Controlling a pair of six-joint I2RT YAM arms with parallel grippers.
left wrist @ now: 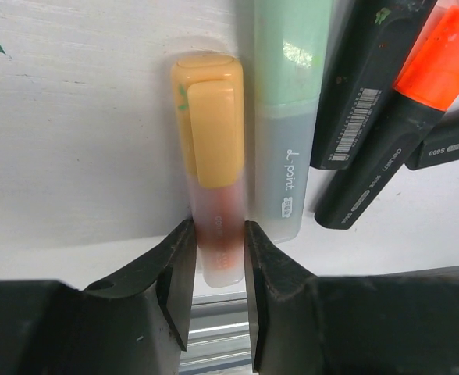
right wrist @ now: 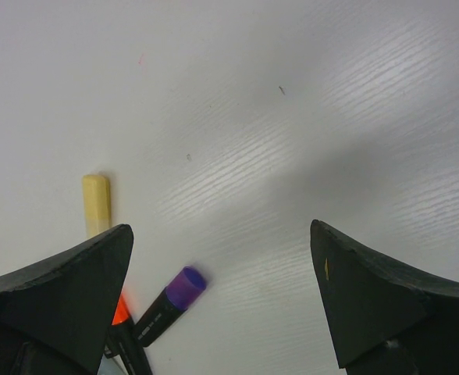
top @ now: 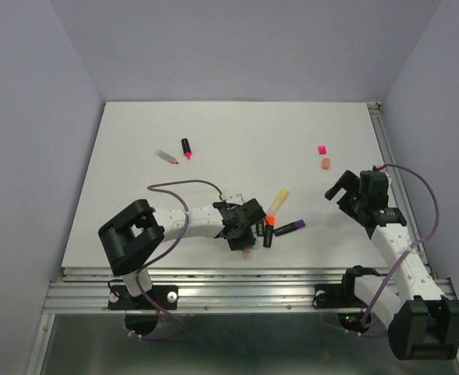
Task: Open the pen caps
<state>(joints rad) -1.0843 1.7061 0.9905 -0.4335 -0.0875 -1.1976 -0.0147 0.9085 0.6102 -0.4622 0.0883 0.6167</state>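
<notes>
In the left wrist view my left gripper point(left wrist: 218, 230) is shut on the pale translucent barrel point(left wrist: 220, 262) of a highlighter whose peach cap point(left wrist: 210, 125) is on, pointing away from me. Beside it lie a mint-capped pen point(left wrist: 288, 47) and a black pen with an orange cap point(left wrist: 440, 55). From above, my left gripper point(top: 243, 238) is near the table's front edge. My right gripper point(top: 343, 194) is open and empty, above bare table to the right. In the right wrist view, my right gripper point(right wrist: 220, 228) looks over a purple cap point(right wrist: 185, 287) and a yellow cap point(right wrist: 96, 203), both on pens.
A loose pink cap point(top: 322, 149) and a loose peach cap point(top: 325, 163) lie at the right. Two uncapped pens, one pale point(top: 167, 156) and one black point(top: 186, 148), lie at the back left. An aluminium rail point(top: 237, 273) runs along the front edge.
</notes>
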